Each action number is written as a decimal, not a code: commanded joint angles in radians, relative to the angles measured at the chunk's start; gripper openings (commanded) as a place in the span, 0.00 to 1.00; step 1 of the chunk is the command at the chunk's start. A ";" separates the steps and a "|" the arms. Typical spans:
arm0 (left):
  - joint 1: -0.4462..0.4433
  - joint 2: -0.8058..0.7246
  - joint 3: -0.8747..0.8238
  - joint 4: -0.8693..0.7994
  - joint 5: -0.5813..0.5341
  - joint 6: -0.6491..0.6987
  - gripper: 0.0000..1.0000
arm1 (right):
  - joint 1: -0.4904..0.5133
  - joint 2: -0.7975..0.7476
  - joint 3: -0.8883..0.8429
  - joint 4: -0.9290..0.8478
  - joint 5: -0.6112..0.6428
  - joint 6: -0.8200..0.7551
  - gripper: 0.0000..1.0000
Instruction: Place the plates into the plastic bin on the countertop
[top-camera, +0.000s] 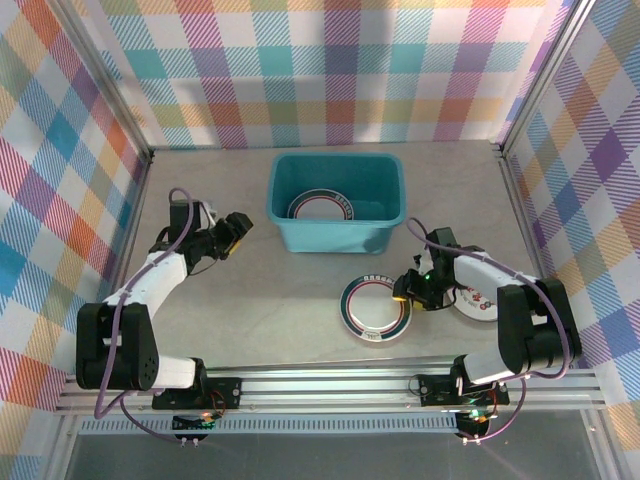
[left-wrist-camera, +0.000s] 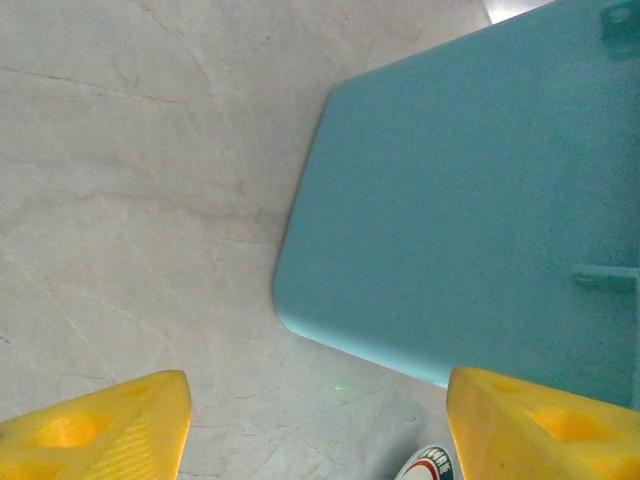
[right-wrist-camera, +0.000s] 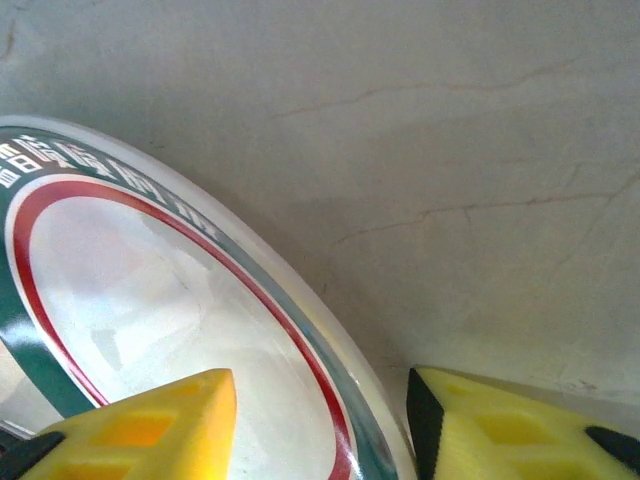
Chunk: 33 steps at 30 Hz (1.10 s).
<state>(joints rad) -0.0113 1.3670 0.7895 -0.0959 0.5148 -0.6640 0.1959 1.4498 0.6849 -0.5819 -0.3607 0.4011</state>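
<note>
Countertop (right-wrist-camera: 450, 120): plate (right-wrist-camera: 150, 300) rim lies between right jaws.

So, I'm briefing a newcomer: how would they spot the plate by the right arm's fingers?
Find the teal plastic bin at the back of the countertop; in front of its right corner lies a teal-rimmed plate. Its dark band has a red ring inside, while the neighbouring plate on its right shows red marks on white.

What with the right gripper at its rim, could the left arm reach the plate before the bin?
Probably yes: the left gripper is open, and bare counter lies between it and the plate.
</note>
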 joint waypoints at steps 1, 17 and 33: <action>0.008 0.019 -0.004 0.048 0.009 0.001 0.68 | 0.005 -0.019 -0.021 0.018 -0.040 0.001 0.46; 0.004 0.046 0.035 0.015 0.019 0.037 0.68 | 0.014 -0.038 -0.055 0.057 -0.040 -0.005 0.13; -0.004 0.056 0.156 -0.040 -0.002 0.062 0.68 | 0.004 -0.216 0.052 -0.093 0.107 -0.069 0.00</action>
<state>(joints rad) -0.0124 1.4147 0.8917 -0.1116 0.5133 -0.6292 0.2062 1.2579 0.6964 -0.6014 -0.3340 0.3710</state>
